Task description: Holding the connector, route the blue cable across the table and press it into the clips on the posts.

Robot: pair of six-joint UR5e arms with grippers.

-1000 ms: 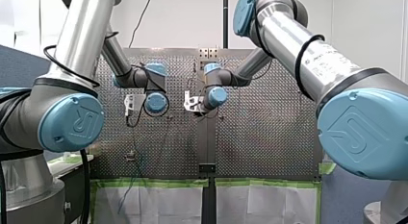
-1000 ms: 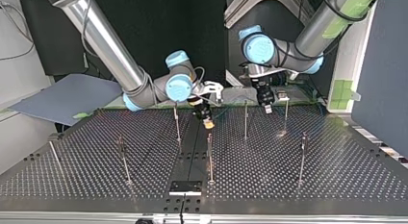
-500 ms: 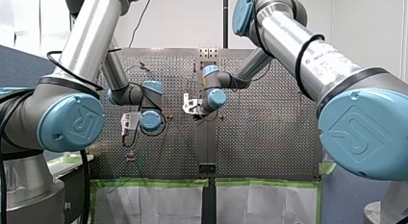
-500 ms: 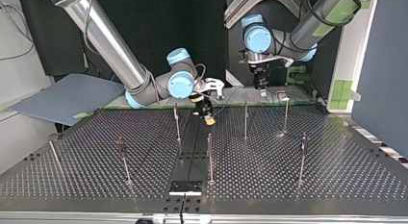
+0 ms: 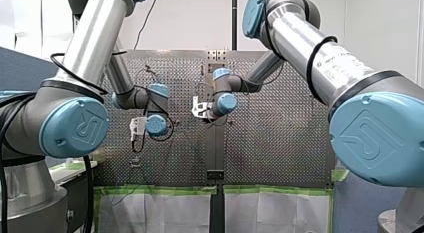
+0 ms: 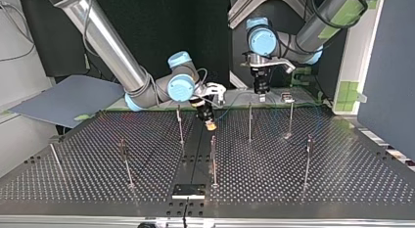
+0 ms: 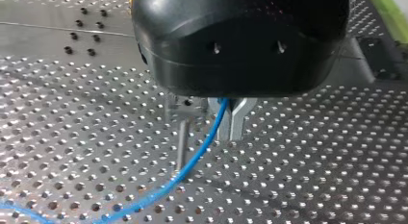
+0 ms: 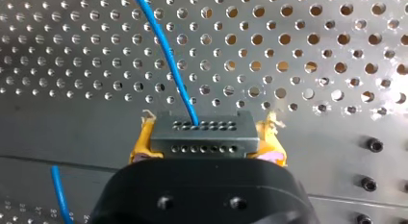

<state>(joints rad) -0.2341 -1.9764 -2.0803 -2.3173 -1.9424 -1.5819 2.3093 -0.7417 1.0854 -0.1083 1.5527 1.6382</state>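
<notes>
Yellow-padded, my right gripper [image 6: 211, 124] pinches the dark connector [image 8: 202, 137] low over the table [image 6: 318, 189], just above centre in the top view. The blue cable [image 8: 166, 51] leaves the connector's face. My left gripper [image 6: 263, 95] hangs to its upper right in that view, the cable trailing from under it onto the table; whether it clamps the cable, I cannot tell.

The desk [image 7: 312, 152] is shiny perforated metal; the blue cable [image 8: 166, 51] smooth, plastic-coated; the connector [image 8: 203, 135] matt dark plastic; my right pincer [image 8: 207, 130] has rough, frayed yellow pads [image 8: 142, 142].
</notes>
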